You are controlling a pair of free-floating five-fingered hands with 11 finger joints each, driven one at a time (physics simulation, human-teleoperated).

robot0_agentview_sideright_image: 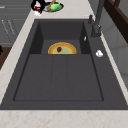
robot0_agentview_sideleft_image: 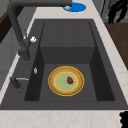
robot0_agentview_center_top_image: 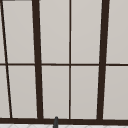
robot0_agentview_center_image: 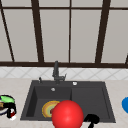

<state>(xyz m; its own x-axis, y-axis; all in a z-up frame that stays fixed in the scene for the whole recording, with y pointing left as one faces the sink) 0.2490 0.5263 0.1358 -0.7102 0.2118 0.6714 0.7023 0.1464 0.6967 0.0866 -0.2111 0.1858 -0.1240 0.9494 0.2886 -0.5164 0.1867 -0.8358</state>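
A yellow-rimmed plate (robot0_agentview_sideleft_image: 60, 86) with a greenish middle lies on the floor of the dark sink's (robot0_agentview_sideleft_image: 100, 75) left basin, with a small red thing (robot0_agentview_sideleft_image: 70, 80) on it. The plate (robot0_agentview_sideright_image: 65, 49) also shows in the right side view. In the front view a big red ball (robot0_agentview_center_image: 67, 115) hangs low over the sink's front edge and hides part of the plate (robot0_agentview_center_image: 48, 108). My left hand (robot0_agentview_center_image: 11, 109) is on the left counter at a dish (robot0_agentview_center_image: 7, 99) holding a green item, with a small red and white thing beside it. My right hand (robot0_agentview_center_image: 91, 119) hovers open in front of the sink, right of the ball.
A dark faucet (robot0_agentview_center_image: 56, 72) stands behind the sink, and its spout reaches over the basin. The sink's right half is a flat drainboard (robot0_agentview_sideright_image: 58, 77). A blue plate (robot0_agentview_sideleft_image: 74, 7) sits on the right counter. A window with dark bars fills the wall above.
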